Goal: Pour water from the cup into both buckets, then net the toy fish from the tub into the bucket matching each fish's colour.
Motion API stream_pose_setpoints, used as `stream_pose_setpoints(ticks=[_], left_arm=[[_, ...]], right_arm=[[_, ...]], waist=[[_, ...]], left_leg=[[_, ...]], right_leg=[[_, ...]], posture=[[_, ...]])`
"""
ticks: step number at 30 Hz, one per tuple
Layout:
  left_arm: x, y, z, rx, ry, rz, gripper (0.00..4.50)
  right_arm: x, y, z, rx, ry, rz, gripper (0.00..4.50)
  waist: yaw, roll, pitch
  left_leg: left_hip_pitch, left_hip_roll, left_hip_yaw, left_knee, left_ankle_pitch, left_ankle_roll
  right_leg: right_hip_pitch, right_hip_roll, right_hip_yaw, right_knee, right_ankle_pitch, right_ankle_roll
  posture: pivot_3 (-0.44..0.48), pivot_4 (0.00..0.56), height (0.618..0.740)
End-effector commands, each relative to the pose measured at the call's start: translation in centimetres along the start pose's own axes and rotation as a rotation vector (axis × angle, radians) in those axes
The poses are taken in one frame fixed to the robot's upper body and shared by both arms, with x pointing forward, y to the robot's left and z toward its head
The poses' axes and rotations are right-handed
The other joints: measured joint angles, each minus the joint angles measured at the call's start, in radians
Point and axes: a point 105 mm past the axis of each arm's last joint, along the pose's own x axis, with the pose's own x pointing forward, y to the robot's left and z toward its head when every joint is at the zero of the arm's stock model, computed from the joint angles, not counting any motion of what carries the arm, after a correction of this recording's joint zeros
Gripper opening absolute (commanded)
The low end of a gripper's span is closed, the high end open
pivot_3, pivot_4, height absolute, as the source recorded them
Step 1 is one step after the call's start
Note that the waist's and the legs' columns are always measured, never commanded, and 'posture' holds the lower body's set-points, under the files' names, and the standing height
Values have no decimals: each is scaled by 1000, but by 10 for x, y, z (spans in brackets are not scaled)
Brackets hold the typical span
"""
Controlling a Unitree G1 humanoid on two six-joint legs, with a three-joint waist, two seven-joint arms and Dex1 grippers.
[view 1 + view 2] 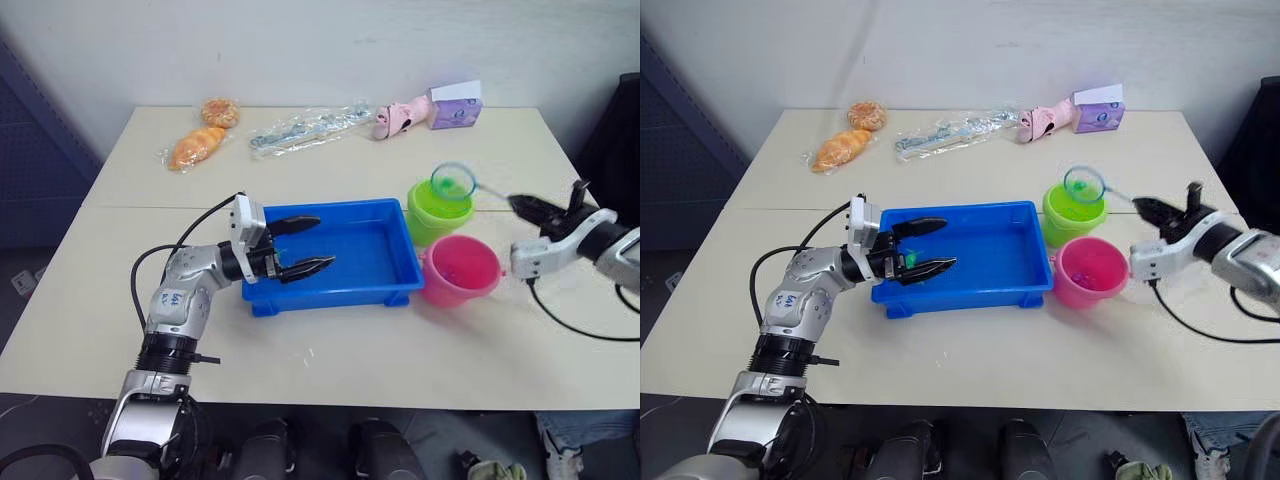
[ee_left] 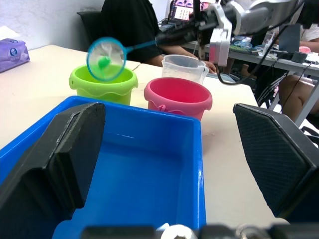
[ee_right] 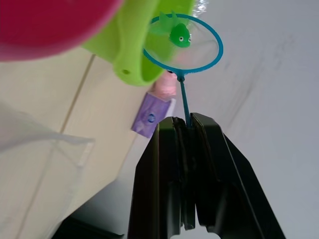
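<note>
The blue tub sits mid-table. My left gripper hovers open over its left end, nothing between its fingers. To the tub's right stand the lime green bucket and, nearer me, the pink bucket. My right gripper is shut on the thin handle of the net, whose blue hoop hangs just above the green bucket's mouth. A green toy fish lies in the mesh. The clear cup stands on the table just beyond the pink bucket, on my right.
Along the table's far edge lie two bagged pastries, a clear bag of items, a pink toy and a purple box. A seated person is beyond the table's right side.
</note>
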Motion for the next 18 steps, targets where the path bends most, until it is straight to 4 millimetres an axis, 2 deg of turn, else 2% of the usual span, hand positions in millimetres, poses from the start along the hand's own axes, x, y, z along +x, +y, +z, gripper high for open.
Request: stream_pose_setpoints(ticks=[1, 3, 4, 5, 6, 8, 10, 13, 18], left_arm=[[2, -1, 10, 50, -21, -6, 4428], [2, -1, 10, 55, -20, -2, 4428], [2, 0, 11, 56, -21, 0, 4428], [2, 0, 10, 57, -21, 1, 4428], [2, 0, 10, 56, -21, 3, 4428], [2, 0, 10, 57, -21, 3, 4428], [3, 0, 10, 63, -24, 2, 4428], [2, 1, 11, 67, -35, 13, 4428], [3, -1, 9, 63, -34, 8, 4428]], right_arm=[[-9, -26, -22, -27, 64, -107, 0], [-8, -29, -25, -30, 84, -131, 0], [-4, -23, -21, -25, 77, -116, 0], [0, -10, -14, 3, 62, -68, 0], [4, 13, -1, 26, 26, 13, 0], [5, 32, 19, 25, -45, 76, 0], [4, 15, 15, 3, -32, 3, 0], [-2, -12, -4, -9, 23, -79, 0], [-4, -16, -12, -12, 46, -98, 0]], waist=[[0, 0, 0], [0, 0, 0], [0, 0, 0], [0, 0, 0], [0, -1, 0], [0, -1, -1], [1, -1, -1], [0, 2, 1], [0, 1, 1]], left_leg=[[0, 0, 0, 0, 0, 0], [0, 0, 0, 0, 0, 0], [0, 0, 0, 0, 0, 0], [0, 0, 0, 0, 0, 0], [0, 0, 0, 0, 0, 0], [0, 0, 0, 0, 0, 0], [0, 0, 0, 0, 0, 0], [-1, -1, 1, 0, 0, 1], [0, 0, 0, 1, 0, 1]], right_leg=[[0, 0, 0, 0, 0, 0], [1, 0, 0, -1, 0, 0], [1, 0, 0, -1, 0, 0], [1, 0, 0, -1, 0, 0], [1, 0, 0, -1, 0, 0], [1, 0, 0, -1, 0, 0], [1, 0, 0, -1, 0, 0], [0, -1, 0, 1, 0, 0], [1, 0, 0, 0, 0, 0]], posture=[[0, 150, 740], [0, 150, 740], [0, 150, 740], [0, 150, 740], [0, 150, 740], [0, 150, 740], [0, 150, 740], [0, 150, 740], [0, 150, 740]])
